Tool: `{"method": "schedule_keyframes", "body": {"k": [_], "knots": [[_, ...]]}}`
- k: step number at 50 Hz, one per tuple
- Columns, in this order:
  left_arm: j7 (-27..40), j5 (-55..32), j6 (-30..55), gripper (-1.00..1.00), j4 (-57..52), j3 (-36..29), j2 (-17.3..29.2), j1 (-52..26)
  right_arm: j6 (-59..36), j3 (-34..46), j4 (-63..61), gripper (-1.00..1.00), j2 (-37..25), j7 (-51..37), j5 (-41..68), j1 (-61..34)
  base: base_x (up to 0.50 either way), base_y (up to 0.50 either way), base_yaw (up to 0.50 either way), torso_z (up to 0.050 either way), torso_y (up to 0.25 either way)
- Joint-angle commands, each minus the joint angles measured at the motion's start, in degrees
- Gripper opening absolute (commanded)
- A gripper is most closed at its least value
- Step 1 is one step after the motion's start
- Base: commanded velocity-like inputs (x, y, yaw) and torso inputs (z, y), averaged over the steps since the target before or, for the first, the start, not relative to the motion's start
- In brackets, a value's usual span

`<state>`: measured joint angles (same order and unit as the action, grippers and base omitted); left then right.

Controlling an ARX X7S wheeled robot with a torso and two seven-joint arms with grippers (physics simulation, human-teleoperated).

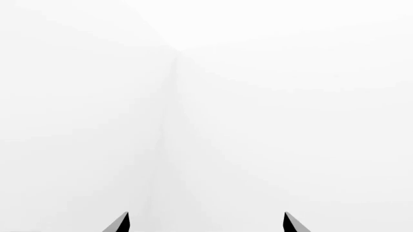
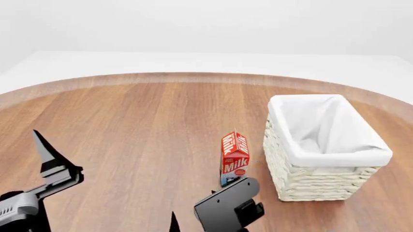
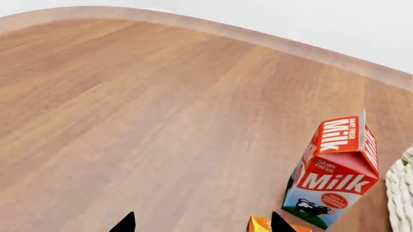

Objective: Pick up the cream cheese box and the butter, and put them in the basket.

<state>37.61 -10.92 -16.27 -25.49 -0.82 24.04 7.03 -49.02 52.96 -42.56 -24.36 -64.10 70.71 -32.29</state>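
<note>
The cream-white wicker basket with its white cloth lining stands on the right of the wooden table; its woven edge shows in the right wrist view. My right gripper hovers open just in front of the milk carton. An orange package corner peeks in beside one fingertip; I cannot tell whether it is the butter. The cream cheese box is out of view. My left gripper is open, its fingers wide apart, facing only white background. One of its fingers points up at the front left.
A red-and-white milk carton stands upright just left of the basket, close behind my right wrist. The round wooden table has a raised rim along its far edge. White floor lies beyond.
</note>
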Motion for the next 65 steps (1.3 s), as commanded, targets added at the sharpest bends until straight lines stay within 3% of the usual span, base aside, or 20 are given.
{"method": "schedule_keyframes", "body": {"k": [1, 39, 65], "knots": [[-1.0, 0.9, -0.4, 1.0, 0.3, 1.7, -0.9, 0.2, 1.3, 3.6, 2.7, 1.0, 4.8, 2.4, -7.6, 5.0, 0.0, 0.0, 0.0, 0.0, 0.0], [-0.6, 0.5, -0.5, 1.0, 0.4, 1.8, -0.5, 0.2, 3.6, 9.9, 4.0, 1.0, 8.8, 5.9, -10.1, 9.9, 0.0, 0.0, 0.0, 0.0, 0.0], [-0.6, -0.2, -0.7, 1.0, 1.0, 1.6, -0.3, 0.1, 2.6, 9.9, 2.3, 1.0, 12.1, 1.4, -7.8, 9.7, 0.0, 0.0, 0.0, 0.0, 0.0]]}}
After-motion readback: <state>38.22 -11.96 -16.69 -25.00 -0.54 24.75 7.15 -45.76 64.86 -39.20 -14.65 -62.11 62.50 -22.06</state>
